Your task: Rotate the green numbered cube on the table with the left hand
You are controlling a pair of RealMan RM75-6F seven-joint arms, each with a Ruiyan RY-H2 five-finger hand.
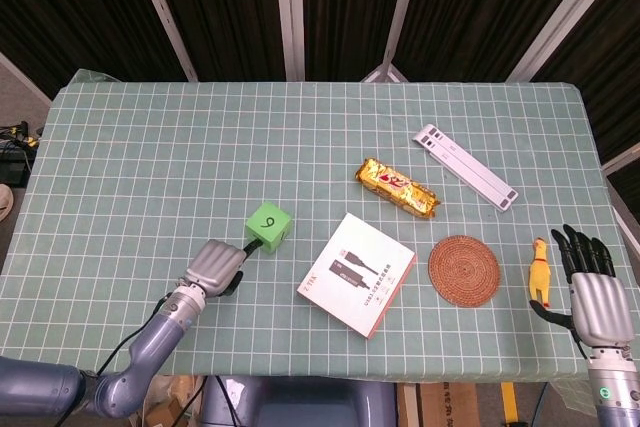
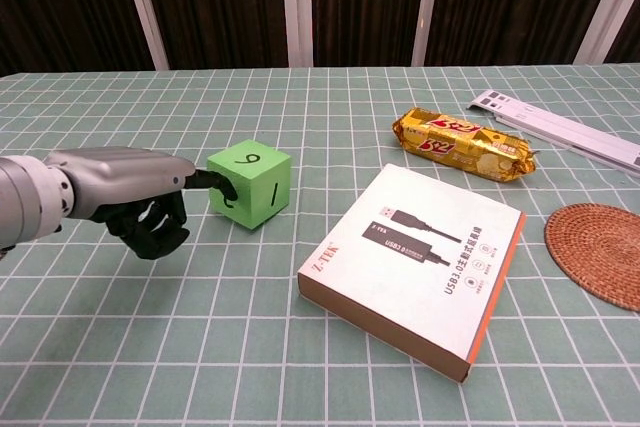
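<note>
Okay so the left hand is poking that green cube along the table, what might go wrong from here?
The left hand touches the green cube with one extended fingertip only, low on its side, so the cube may twist or slip off the finger. The white USB cable box lies just to the cube's right; a push that way would likely hit its near corner and shift it.

Left hand (image 2: pixel 130 192) low, one finger extended, other fingers curled under. Right hand (image 1: pixel 590 287) upright, fingers straight, apart.
</note>
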